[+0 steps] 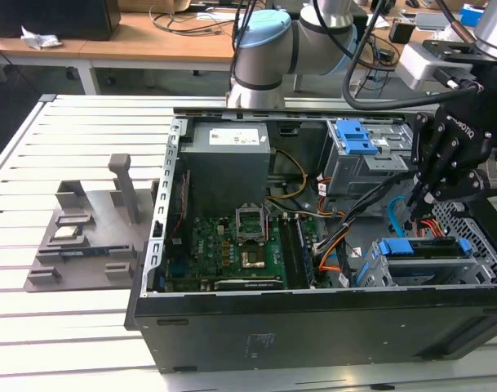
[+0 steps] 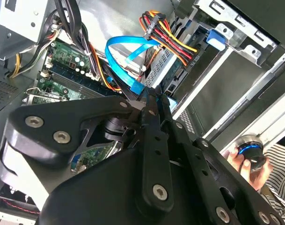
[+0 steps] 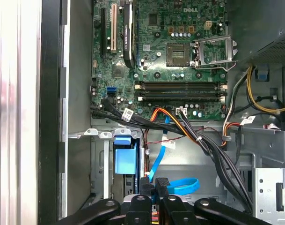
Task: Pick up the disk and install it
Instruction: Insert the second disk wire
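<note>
Gripper (image 1: pixel 415 200) hangs just above the bay (image 1: pixel 468 265) at the case (image 1: pixel 313 327) corner. In both wrist views its fingers (image 3: pixel 149 187) are pressed together with nothing between them. The disk (image 1: pixel 419 247) lies in the bay, and its blue carrier (image 3: pixel 123 159) shows at the bay mouth in the first wrist view. So the disk is not in the gripper; it looks slotted, though we cannot tell if it is fully home.

We judge the step in hand to be seating the disk. To do it well:
- Press with the closed fingertips on the carrier frame, not on the label face or the connectors.
- Push straight along the bay rails. A tilt would likely jam the carrier.
- Keep clear of the blue ribbon cable (image 3: pixel 179 185) and the orange-red bundle (image 2: pixel 172 40) right beside the bay. Both sit close to the fingertips and could snag or get pinched.
- Use light, steady force and stop once the carrier is flush with the bay.
</note>
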`<state>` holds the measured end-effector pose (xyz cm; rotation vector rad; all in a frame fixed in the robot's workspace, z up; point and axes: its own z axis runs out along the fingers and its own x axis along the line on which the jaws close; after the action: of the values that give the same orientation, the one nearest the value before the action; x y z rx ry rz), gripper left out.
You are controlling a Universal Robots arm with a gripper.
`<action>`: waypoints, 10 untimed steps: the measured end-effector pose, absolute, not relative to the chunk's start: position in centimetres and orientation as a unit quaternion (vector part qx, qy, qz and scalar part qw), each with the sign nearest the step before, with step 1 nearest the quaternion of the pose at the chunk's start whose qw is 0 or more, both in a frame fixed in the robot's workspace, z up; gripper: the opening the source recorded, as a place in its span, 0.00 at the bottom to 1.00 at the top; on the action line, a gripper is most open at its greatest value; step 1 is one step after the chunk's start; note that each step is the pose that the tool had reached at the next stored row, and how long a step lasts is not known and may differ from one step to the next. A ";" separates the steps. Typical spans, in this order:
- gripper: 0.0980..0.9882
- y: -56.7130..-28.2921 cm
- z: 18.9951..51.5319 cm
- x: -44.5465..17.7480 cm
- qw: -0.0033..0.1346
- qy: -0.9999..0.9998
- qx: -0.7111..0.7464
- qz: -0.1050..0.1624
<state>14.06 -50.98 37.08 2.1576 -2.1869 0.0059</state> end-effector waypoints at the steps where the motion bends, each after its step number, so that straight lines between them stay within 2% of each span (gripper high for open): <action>1: 0.07 -51.1 37.1 14.1 0.035 -0.711 0.702 0.002; 5: 0.07 -52.7 36.4 14.2 0.037 -0.711 0.702 0.004; 10: 0.07 -52.8 35.4 15.2 0.037 -0.711 0.702 0.004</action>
<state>15.23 -52.80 35.39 2.1543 -2.1838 0.0130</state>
